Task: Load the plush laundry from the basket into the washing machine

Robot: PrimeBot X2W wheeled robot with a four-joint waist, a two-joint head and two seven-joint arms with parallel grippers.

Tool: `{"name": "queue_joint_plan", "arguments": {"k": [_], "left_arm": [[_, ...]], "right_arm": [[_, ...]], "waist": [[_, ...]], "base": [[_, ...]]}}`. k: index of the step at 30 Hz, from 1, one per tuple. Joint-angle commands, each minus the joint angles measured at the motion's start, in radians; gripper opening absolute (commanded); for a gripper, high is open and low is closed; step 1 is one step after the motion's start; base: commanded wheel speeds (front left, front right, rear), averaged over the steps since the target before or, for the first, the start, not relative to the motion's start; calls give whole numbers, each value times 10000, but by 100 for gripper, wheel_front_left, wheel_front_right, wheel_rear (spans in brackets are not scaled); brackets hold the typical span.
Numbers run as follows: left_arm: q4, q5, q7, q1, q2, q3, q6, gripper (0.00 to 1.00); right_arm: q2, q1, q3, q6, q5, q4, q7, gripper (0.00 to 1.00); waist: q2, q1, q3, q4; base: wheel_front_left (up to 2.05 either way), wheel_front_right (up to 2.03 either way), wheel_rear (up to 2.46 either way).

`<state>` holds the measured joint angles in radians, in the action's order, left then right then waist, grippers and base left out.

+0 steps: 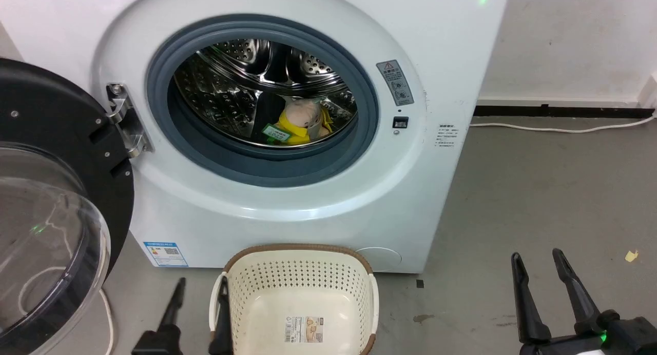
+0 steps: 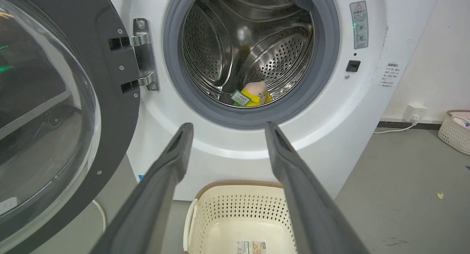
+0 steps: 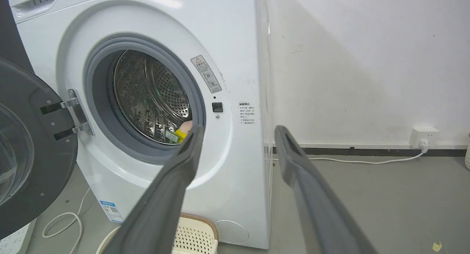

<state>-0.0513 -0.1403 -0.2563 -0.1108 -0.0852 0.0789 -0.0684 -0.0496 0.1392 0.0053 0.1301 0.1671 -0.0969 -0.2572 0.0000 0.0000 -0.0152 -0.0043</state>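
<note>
Plush laundry (image 1: pixel 300 121) in washing machine (image 1: pixel 287 211), grey floor (image 1: pixel 539 201)

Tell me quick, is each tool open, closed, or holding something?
Left tool: open, holding nothing.
Right tool: open, holding nothing.

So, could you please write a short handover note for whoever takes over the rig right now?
The left end effector is open and empty, beside the basket.
The right end effector is open and empty, over the floor.
The plush laundry lies in the drum of the washing machine.
Done: the basket holds no laundry.
Left: nothing to load; the door stands open.
</note>
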Motion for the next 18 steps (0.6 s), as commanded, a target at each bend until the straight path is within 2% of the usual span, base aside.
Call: {"name": "queue_joint_plan", "arguments": {"k": [1, 10, 11, 18], "left_arm": [[-64, 104, -54, -131, 27, 77, -17, 100], [-435, 31, -54, -102, 149, 132, 119, 100], [-446, -16, -54, -95, 163, 83, 106, 0], [-409, 54, 67, -69, 122, 63, 108, 0]], "right_arm": [[-7, 179, -27, 6, -7, 80, -46, 100], [-7, 278, -61, 6, 154, 486, -46, 100], [-7, 274, -55, 6, 154, 505, -46, 0], [0, 125, -33, 0, 74, 499, 65, 0]], "waist": [[0, 0, -6, 44], [0, 0, 21, 119], [0, 0, 22, 117], [0, 1, 24, 119]], "base": [[0, 0, 0], [0, 0, 0], [0, 0, 0], [0, 0, 0]]}}
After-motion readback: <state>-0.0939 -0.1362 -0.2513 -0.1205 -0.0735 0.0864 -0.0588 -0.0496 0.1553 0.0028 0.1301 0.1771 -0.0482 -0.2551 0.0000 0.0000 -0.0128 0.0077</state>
